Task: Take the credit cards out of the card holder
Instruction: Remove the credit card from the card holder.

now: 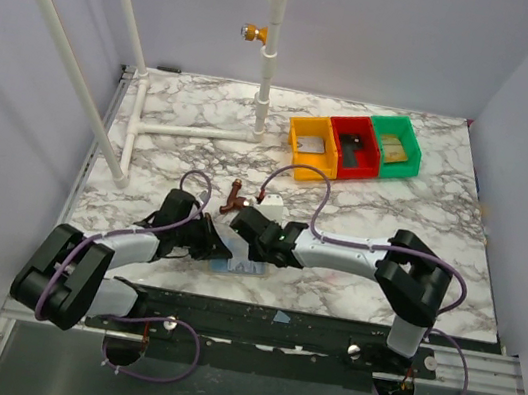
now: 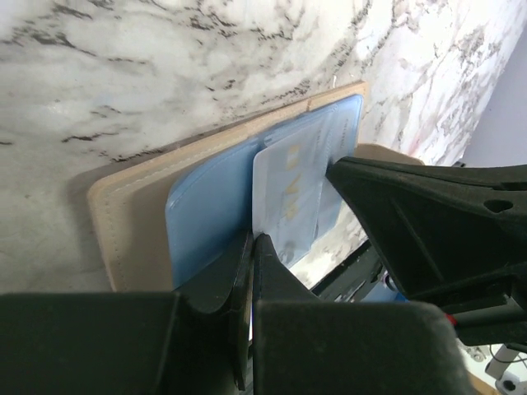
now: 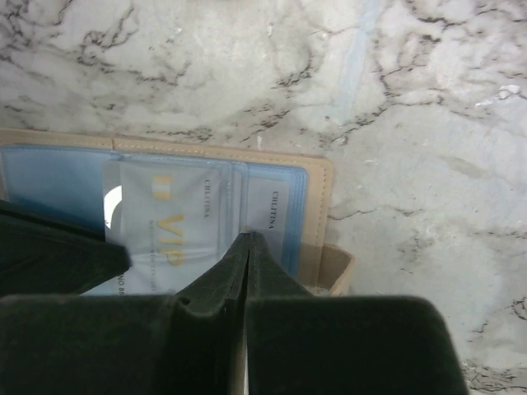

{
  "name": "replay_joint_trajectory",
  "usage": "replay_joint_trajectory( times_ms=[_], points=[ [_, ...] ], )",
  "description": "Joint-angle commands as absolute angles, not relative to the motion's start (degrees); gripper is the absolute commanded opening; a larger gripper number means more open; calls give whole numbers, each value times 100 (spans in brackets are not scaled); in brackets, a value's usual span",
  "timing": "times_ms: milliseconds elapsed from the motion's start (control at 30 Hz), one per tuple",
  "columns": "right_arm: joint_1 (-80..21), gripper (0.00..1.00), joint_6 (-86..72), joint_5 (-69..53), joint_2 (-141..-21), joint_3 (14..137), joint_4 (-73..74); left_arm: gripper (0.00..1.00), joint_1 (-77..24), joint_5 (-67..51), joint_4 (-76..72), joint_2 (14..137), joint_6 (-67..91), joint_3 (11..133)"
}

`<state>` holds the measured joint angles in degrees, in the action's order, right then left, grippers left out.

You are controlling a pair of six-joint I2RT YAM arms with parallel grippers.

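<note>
Down at the near middle of the table [image 1: 392,219], the card holder [image 3: 317,206] is lying open flat, tan rim round blue plastic sleeves, and both my grippers are crowded onto it. My left gripper [image 2: 251,255] has its fingers pressed together right at the near edge of the VIP card [image 3: 177,230], so I reckon it's pinching that card, though I can't see the pads actually biting. My right gripper [image 3: 247,247] is closed too, tip resting on the sleeve just beside the card, which looks like pinning the holder down rather than gripping anything. So I'd call this the first pull, card still in its sleeve. Next I need a straight slide out along the sleeve while the right keeps the holder from dragging along. Writing-wise, "VIP" in gold is clear; the small print is too tiny to trust.
</note>
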<state>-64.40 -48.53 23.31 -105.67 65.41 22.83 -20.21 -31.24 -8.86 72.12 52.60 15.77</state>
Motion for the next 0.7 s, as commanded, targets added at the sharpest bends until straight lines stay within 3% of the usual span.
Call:
replay_joint_trajectory(
  times_ms=[0,333,533,667],
  points=[
    [-6171,2,-4504,2760,-10860,6010,3369,0,-1881,-2443,-108,7487,4824,1785],
    [-6121,3,-4393,2488,-10554,5861,3054,0,-1980,-2356,-62,7623,4719,1924],
    [-6130,25,-4359,2148,-9971,5932,2848,0,-2258,-2329,-245,7745,4856,1875],
    [-6126,26,-4420,2191,-9653,5941,2826,0,-2534,-2315,-578,7879,5148,1796]
  ],
)
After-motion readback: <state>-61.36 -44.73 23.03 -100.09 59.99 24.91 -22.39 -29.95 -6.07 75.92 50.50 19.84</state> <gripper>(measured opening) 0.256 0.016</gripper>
